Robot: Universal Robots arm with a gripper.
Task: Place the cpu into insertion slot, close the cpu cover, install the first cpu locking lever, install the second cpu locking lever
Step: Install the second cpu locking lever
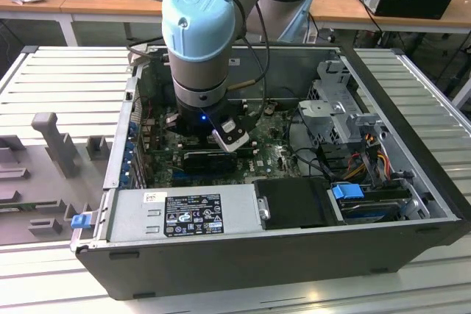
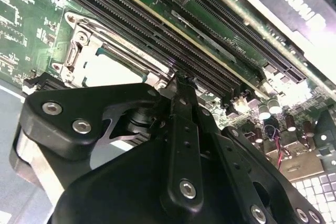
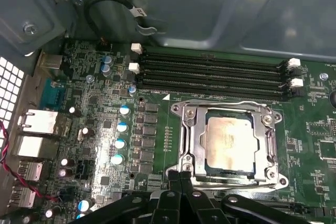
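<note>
In the first wrist view the cpu lies flat in the insertion slot on the green motherboard. The cpu cover is folded down around it, and the pale chip top shows through its square opening. A thin wire lever runs along one edge of the cover. My gripper is shut, its black fingertips pressed together at the socket's rim with nothing visible between them. The second wrist view shows the same gripper beside the cpu and cover. In the exterior view the arm reaches down into the case.
Long black memory slots run beside the socket. A black card lies beyond them. The open case holds a power supply, a drive cage and loose cables. Capacitors stand near the socket.
</note>
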